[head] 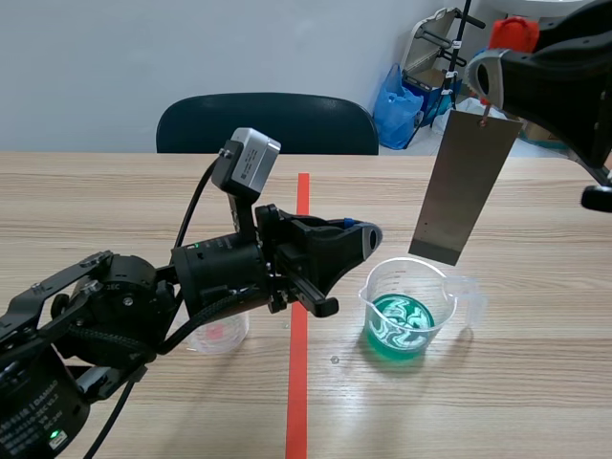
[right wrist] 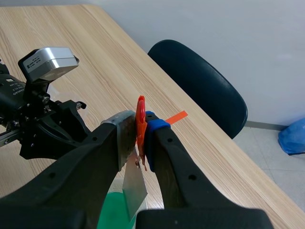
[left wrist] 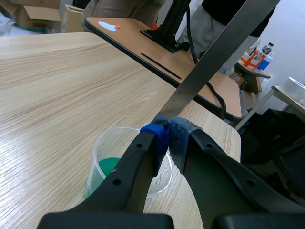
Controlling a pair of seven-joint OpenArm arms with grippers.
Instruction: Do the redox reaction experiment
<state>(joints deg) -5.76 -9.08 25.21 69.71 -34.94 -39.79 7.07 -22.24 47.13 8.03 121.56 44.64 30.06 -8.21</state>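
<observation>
Grey metal strip (head: 466, 186): hangs tilted in the upper right of the scene view. Its top end hangs from a red clip held in the jaws of the right gripper (head: 486, 88), and its lower edge is at the far rim of the beaker (head: 375, 287), above the liquid.

Right arm: raised, entering from the upper right corner with the gripper nearly level, pointing left. In its wrist view the jaws are clenched on the red clip, with the strip hanging below.

Beaker: clear plastic, upright, centre right on the desk (head: 115, 210), holding green liquid (head: 402, 325).

Left arm: low, reaching from the lower left past the red tape line (head: 300, 382). The left gripper (head: 368, 235) lies level, its tip just beside the beaker's rim. Its jaws are closed, pad against pad, with nothing between them.

Small clear cup (head: 218, 335): pinkish inside, centre left, partly hidden behind the left arm.

Dark chair (head: 287, 120): beyond the desk, top centre.
</observation>
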